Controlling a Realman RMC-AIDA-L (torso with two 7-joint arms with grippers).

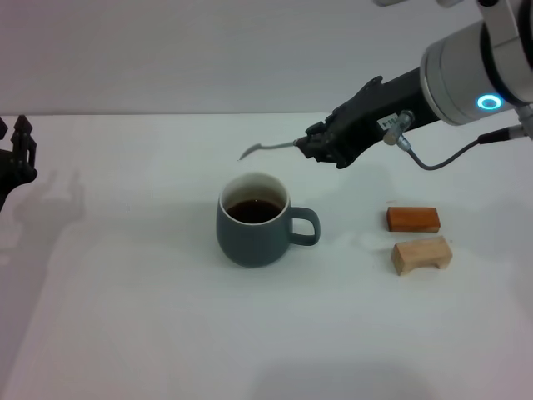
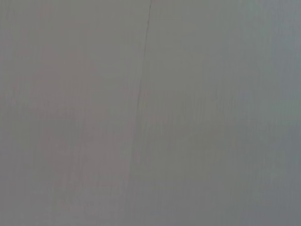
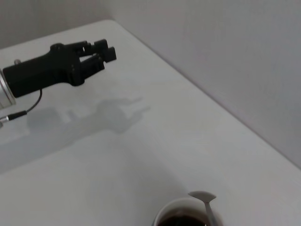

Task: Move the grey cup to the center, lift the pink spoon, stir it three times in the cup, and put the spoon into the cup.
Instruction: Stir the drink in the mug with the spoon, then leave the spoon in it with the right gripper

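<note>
Your right pincer [image 1: 321,147] pinches the spoon [image 1: 268,147] by its handle, bowl end reaching out past the fingers, above and just behind the cup [image 1: 254,221] below it; left pincer [image 1: 17,150] parked, slightly spread.

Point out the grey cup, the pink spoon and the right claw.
grey cup [image 1: 252,237]: head view, on its outer wall.
pink spoon [image 1: 252,151]: head view, on the metal bowl above the cup.
right claw [image 1: 321,143]: head view, at the fingertips gripping the spoon.
</note>
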